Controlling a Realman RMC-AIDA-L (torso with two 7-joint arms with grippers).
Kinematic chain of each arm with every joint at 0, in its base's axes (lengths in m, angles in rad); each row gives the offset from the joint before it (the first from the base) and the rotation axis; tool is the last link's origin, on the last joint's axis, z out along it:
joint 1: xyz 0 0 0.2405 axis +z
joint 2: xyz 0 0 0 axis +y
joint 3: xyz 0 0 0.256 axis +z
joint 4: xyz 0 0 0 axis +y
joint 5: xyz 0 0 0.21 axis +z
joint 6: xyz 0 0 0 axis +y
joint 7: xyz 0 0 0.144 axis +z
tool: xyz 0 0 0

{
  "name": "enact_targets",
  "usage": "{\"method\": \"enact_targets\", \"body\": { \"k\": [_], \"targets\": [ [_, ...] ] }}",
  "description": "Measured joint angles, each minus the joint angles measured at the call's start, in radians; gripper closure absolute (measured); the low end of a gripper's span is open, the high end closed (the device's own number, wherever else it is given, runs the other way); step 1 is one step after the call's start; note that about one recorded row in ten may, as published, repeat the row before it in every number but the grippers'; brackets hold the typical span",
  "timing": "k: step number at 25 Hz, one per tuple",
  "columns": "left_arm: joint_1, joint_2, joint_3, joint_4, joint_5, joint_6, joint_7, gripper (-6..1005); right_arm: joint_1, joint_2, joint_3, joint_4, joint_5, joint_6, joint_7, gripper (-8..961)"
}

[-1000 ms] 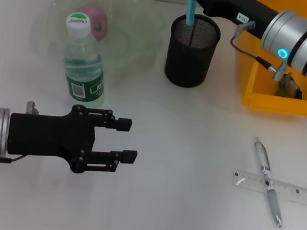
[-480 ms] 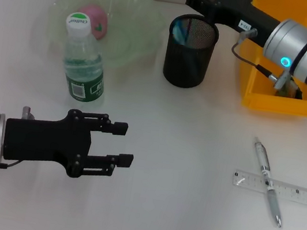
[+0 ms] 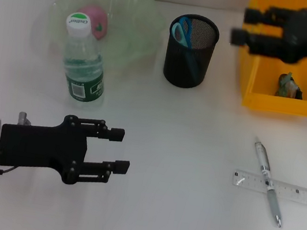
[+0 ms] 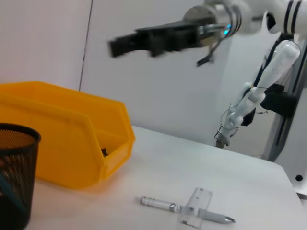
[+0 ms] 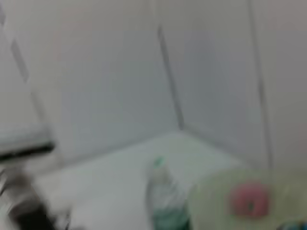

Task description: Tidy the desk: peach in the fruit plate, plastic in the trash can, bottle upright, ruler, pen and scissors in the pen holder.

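Head view: left gripper (image 3: pixel 117 151) low over bare table, fingers spread, holding nothing. Right gripper (image 3: pixel 246 26) up over the yellow bin (image 3: pixel 260 95), fingers apart, empty. Scissors (image 3: pixel 185 33) standing in the mesh holder (image 3: pixel 189 62), blue handles at the rim. Bottle (image 3: pixel 84 63) upright just in front of the plate (image 3: pixel 129 44); peach (image 3: pixel 95 20) in the plate. Pen (image 3: pixel 268 182) lying across the ruler (image 3: pixel 282 189) on the table, well apart from the holder. Small dark scrap (image 3: pixel 287 86) inside the bin, too small to identify.

Left wrist view: holder (image 4: pixel 14 177) beside the bin (image 4: pixel 67 148); pen (image 4: pixel 168 206) over ruler (image 4: pixel 195 210) farther along the table. Right gripper (image 4: pixel 117 46) hanging in the air above the bin.

Right wrist view: blurred; bottle (image 5: pixel 163 201) and peach (image 5: pixel 248 200) on the plate (image 5: pixel 211 199) just made out.
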Motion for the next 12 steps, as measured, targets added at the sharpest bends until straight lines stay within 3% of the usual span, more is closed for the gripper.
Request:
{"method": "enact_targets", "body": {
  "k": [2,3,6,9,12],
  "targets": [
    [0.001,0.001,0.004,0.000,0.007,0.007,0.000,362,0.007,-0.022,0.067,-0.109,-0.135,-0.164,0.061,302],
    [0.002,0.001,0.004,0.000,0.011,0.011,0.000,362,0.025,-0.026,0.104,-0.201,-0.273,-0.311,0.097,304],
    [0.002,0.002,0.005,0.000,0.025,0.029,0.000,362,0.037,-0.021,0.106,-0.289,-0.397,-0.420,0.128,310],
    [0.002,0.003,0.013,0.000,0.032,0.046,-0.001,361,0.042,0.014,0.077,-0.411,-0.559,-0.490,0.154,315],
    [0.002,0.005,0.029,0.000,0.033,0.048,-0.008,361,0.042,0.054,-0.002,-0.450,-0.657,-0.493,0.153,321]
  ]
}}
